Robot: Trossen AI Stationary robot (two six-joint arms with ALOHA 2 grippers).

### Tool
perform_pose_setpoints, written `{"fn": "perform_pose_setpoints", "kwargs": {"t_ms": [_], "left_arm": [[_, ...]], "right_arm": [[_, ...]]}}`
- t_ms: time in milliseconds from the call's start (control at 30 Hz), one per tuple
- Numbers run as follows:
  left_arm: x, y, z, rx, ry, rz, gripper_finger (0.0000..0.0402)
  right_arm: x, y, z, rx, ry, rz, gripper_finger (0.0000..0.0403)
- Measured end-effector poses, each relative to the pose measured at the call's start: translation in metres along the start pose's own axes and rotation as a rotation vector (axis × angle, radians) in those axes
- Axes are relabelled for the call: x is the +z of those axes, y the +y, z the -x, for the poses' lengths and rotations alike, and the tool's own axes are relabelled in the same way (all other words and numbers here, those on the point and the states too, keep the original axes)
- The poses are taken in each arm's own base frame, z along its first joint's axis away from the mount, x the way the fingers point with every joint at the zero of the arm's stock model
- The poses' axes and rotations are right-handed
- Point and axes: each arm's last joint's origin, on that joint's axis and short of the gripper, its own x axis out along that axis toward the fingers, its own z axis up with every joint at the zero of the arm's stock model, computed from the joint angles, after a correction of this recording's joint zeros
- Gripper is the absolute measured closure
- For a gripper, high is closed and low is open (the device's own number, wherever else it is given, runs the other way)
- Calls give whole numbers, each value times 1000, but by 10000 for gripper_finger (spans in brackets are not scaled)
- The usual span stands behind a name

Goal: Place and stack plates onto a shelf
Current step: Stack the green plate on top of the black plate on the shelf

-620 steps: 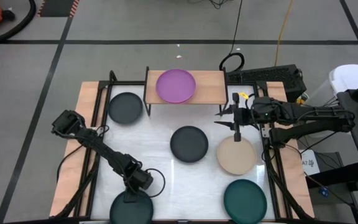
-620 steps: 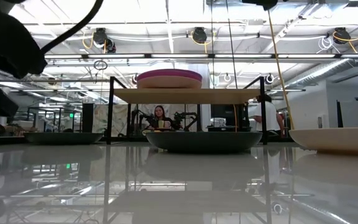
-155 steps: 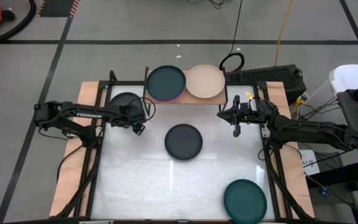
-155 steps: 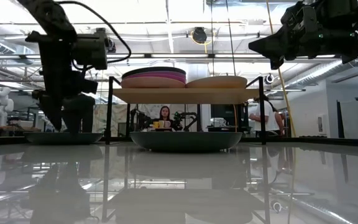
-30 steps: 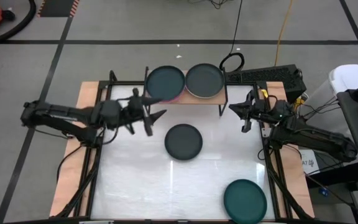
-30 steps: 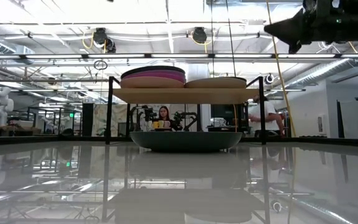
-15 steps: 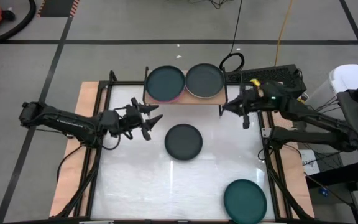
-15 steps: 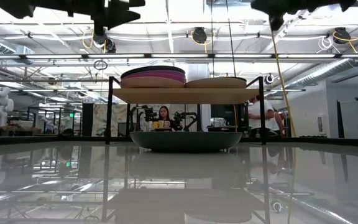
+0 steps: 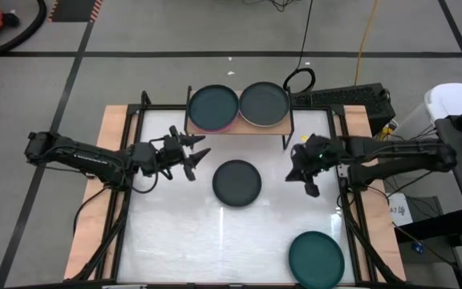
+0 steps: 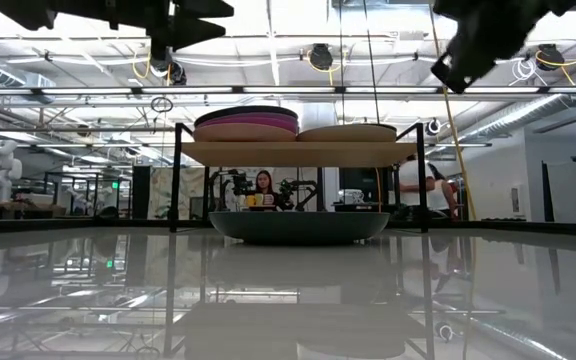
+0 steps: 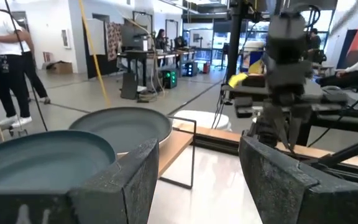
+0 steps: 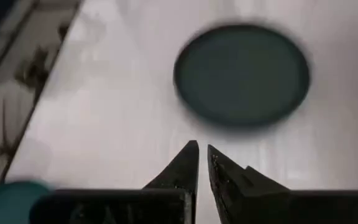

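The round shallow dark grey plate (image 9: 238, 182) that we judge to be next lies flat at the middle of the white tabletop (image 9: 183, 233), just in front of the low light-wood shelf on black metal legs (image 9: 291, 121); a second, dark teal plate (image 9: 316, 255) waits near the table's front right corner. On the shelf, a dark teal plate (image 9: 213, 106) tops the left stack over a magenta one (image 10: 268, 121), and a grey plate (image 9: 264, 103) covers the beige plate (image 10: 348, 132) on the right. These plates look stiff, light and matte, so we expect little slip; with such a shallow form the raised rim is the only hold, taken from the side with one finger under the lip. Our right gripper (image 9: 305, 170) hangs just right of the centre plate, its fingers (image 12: 185, 167) nearly closed and holding nothing. Half a second ago it was up by the shelf's right end; it has since swung down and forward toward the plate. Our left gripper (image 9: 192, 154) remains left of the plate, its fingers (image 11: 129, 180) spread and empty, unmoved since then.
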Motion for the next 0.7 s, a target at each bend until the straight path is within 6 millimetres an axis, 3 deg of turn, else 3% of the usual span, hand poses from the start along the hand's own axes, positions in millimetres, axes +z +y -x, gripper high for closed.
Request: {"fn": "perform_pose_setpoints", "kwargs": {"t_ms": [200,467,700], "left_arm": [[-1,0,0,1,8,-3,174],[-1,0,0,1,10,0,174],[-1,0,0,1,10,1,174]], "right_arm": [[-20,8,-13,19,202,-36,383],[-57,20,-34,184,369,-112,383],[-71,30,-48,233,369,-135,379]]}}
